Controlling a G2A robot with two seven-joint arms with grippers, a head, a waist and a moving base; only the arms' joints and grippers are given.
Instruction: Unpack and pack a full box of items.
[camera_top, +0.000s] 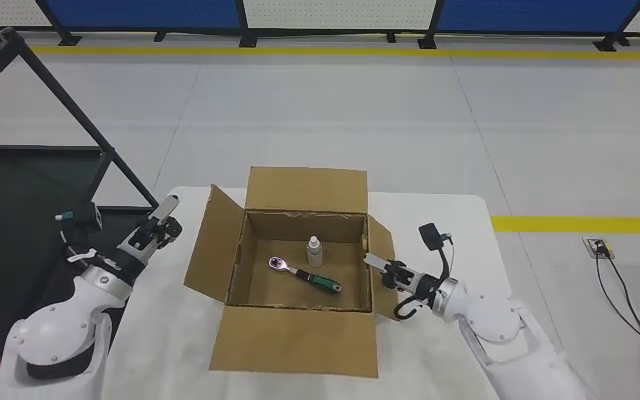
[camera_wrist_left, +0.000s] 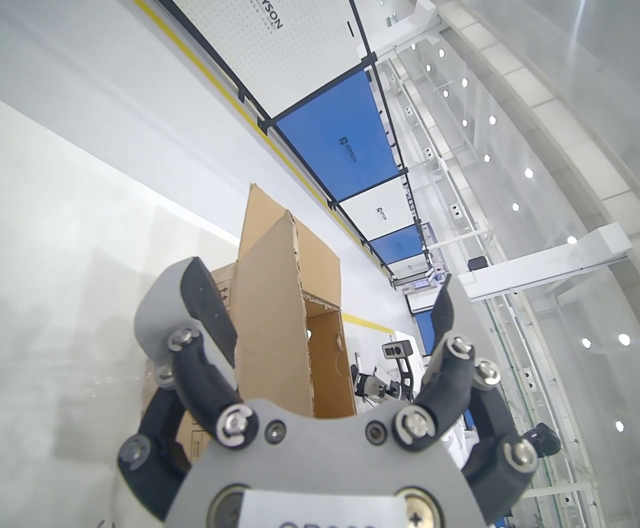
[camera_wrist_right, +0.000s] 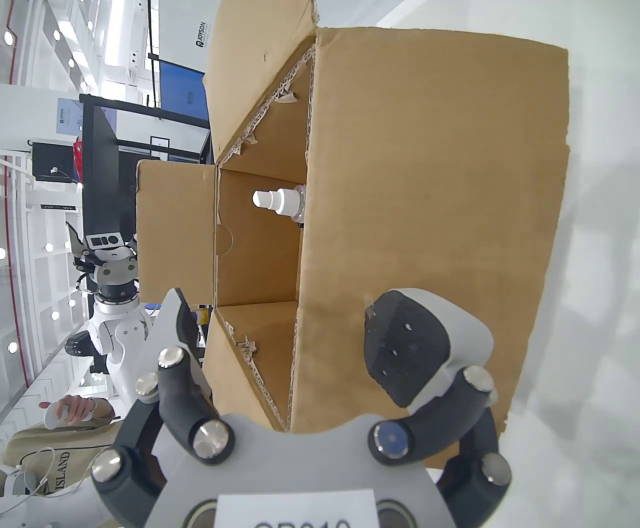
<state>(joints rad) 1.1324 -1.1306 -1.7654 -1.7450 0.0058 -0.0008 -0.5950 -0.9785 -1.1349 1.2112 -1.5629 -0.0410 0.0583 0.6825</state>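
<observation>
An open cardboard box (camera_top: 300, 340) stands mid-table with its flaps spread. Inside it a small white bottle (camera_top: 314, 250) stands upright beside a ratchet wrench (camera_top: 303, 275) with a green handle. My right gripper (camera_top: 385, 268) is open at the box's right flap (camera_top: 380, 245). In the right wrist view that flap (camera_wrist_right: 430, 200) stands between the spread fingers of my right gripper (camera_wrist_right: 290, 335), and the bottle (camera_wrist_right: 280, 200) shows past it. My left gripper (camera_top: 162, 228) is open, a little apart from the left flap (camera_top: 208, 240). From the left wrist, that flap's broad face shows between my left gripper's fingers.
The white table (camera_top: 440, 215) has bare room on both sides of the box. A black frame (camera_top: 60, 100) and a dark stand lie off the table's left edge. A cable (camera_top: 615, 290) lies on the floor at the right.
</observation>
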